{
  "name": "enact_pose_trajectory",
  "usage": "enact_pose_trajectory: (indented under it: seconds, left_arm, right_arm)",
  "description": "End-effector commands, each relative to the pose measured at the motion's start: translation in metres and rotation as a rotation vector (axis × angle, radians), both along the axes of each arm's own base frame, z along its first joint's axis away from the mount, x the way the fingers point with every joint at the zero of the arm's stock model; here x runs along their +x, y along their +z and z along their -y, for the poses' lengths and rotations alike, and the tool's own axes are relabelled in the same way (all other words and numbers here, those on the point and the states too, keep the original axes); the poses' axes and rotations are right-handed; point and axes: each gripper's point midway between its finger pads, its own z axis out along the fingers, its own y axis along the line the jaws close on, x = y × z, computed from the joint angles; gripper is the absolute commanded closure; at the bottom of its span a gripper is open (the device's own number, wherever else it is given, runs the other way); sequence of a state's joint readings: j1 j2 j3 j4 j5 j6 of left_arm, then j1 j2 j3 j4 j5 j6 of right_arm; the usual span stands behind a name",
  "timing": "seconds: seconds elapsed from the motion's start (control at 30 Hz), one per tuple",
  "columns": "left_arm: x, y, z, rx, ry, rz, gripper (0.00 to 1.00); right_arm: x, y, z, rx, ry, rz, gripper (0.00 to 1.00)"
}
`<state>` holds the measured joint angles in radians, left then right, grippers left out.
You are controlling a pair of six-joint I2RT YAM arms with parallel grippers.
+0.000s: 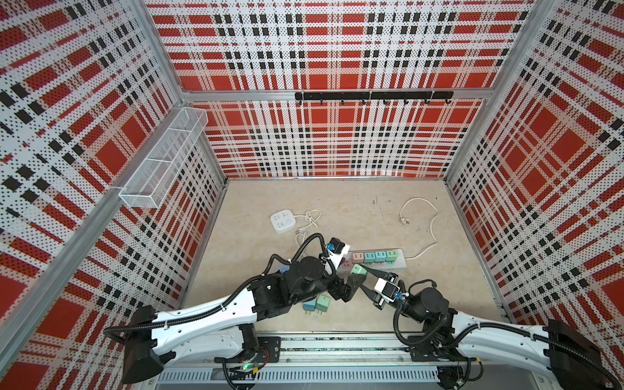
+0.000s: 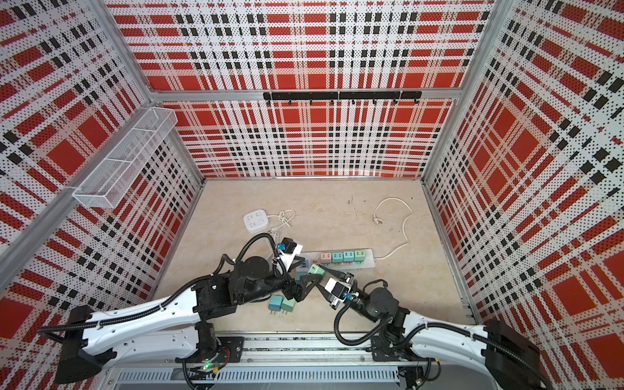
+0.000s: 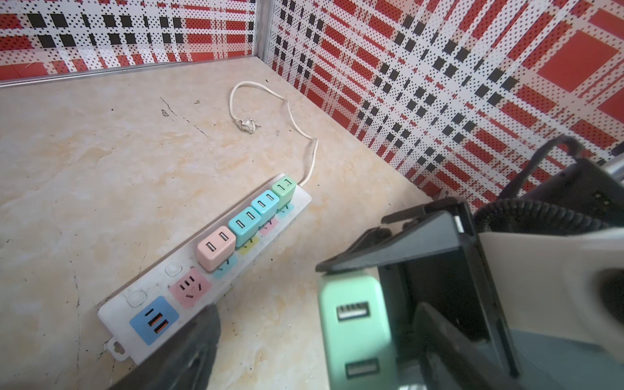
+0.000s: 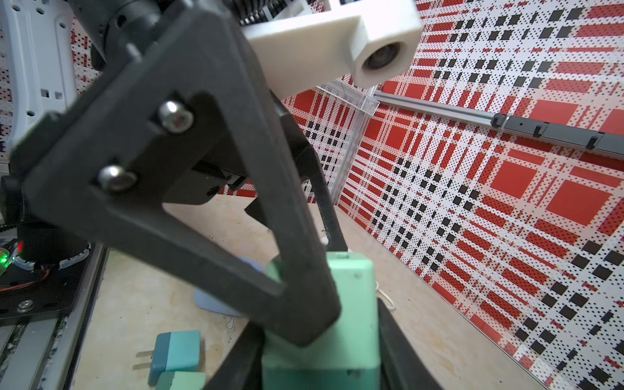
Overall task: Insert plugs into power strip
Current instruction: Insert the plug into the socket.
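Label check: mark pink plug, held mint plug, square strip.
pink plug (image 3: 216, 249), left wrist view, USB face
held mint plug (image 1: 358, 269), a top view, upper face
square strip (image 1: 283, 221), a top view, socket face

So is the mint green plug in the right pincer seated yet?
Out. The mint green cube plug is clamped in the right pincer, beside the long white power strip, not in it; its pink socket shows empty.

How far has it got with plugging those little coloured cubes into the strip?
Done: four sit in the power strip: pink plug, two teal plugs, mint green plug. In hand: the right gripper holds a fifth plug, mint green, near the strip, not yet pushed in. Left: that one, plus a loose teal plug and a loose mint plug on the table by the left arm. The pink socket is free.
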<state>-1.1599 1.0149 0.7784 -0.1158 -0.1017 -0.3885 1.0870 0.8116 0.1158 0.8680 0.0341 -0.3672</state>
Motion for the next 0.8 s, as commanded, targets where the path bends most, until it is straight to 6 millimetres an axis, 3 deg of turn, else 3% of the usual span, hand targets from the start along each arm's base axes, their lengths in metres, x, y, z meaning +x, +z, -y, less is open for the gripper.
enact_pose_trajectory:
  seconds: [0.0,0.27,0.4,0.63,0.67,0.77]
  left_arm:
    - [0.0,0.02,0.008,-0.062,-0.011,-0.002,0.12]
    - [-0.001,0.016,0.019,-0.047,-0.039,-0.02,0.29]
    - [-0.001,0.011,0.021,-0.035,-0.044,-0.029,0.56]
    - [-0.002,0.007,0.022,-0.008,-0.066,-0.04,0.66]
    - [-0.002,0.006,0.022,-0.002,-0.068,-0.045,0.78]
    - [-0.001,0.005,0.023,-0.007,-0.085,-0.054,0.95]
  right_arm:
    - [-0.007,0.025,-0.001,0.064,0.033,0.055,1.0]
    - [-0.004,0.029,-0.002,0.084,0.022,0.059,1.0]
    - [-0.004,0.031,-0.001,0.087,0.02,0.059,1.0]
    - [-0.002,0.031,0.0,0.093,0.011,0.051,1.0]
    - [-0.002,0.031,0.001,0.096,0.007,0.05,1.0]
    - [-0.002,0.03,0.003,0.102,0.003,0.044,0.99]
